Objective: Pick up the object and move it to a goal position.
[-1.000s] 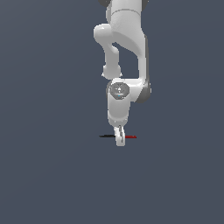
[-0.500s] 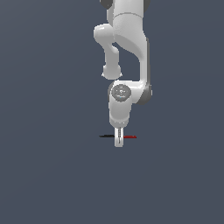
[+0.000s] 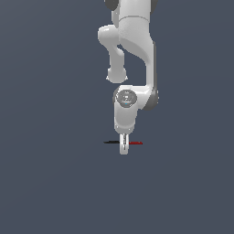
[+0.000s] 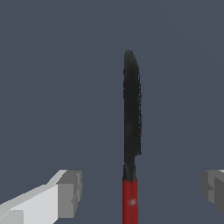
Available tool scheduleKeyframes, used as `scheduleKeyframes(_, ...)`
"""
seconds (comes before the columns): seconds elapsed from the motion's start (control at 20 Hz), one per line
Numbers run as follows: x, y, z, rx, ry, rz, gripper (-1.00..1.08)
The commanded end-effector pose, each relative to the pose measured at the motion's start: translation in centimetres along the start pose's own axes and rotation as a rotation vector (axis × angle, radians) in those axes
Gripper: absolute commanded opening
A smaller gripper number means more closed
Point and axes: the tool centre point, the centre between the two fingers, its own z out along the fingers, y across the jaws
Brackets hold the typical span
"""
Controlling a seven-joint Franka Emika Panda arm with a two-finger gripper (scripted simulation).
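Hovering low over the knife, fingers spread, nothing gripped yet.
Still above the floor, the gripper (image 3: 124,148) is lined up over the middle of the knife (image 3: 122,142), whose black blade pokes out to the exterior view's left and red handle to the right. Through the wrist view the gripper (image 4: 140,192) stands wide open, the knife (image 4: 131,131) lying between the pads with clear gaps either side. By my read: lowering, closing, lifting and carrying to the goal remain.

plain dark grey-blue ground (image 3: 50,183) in both views
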Motion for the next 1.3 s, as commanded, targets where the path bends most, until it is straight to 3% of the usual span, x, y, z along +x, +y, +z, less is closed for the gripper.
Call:
scheduleKeyframes(0.0, 0.0, 0.1, 0.8, -0.001, 0.000, 0.001, 1.00)
scheduleKeyframes(0.55, 0.0, 0.0, 4.5, -0.001, 0.000, 0.004, 1.00)
scheduleKeyframes(0.6, 0.0, 0.0, 4.5, -0.001, 0.000, 0.004, -1.00)
scheduleKeyframes(1.25, -0.1, 0.0, 4.1, 0.001, 0.000, 0.004, -1.00)
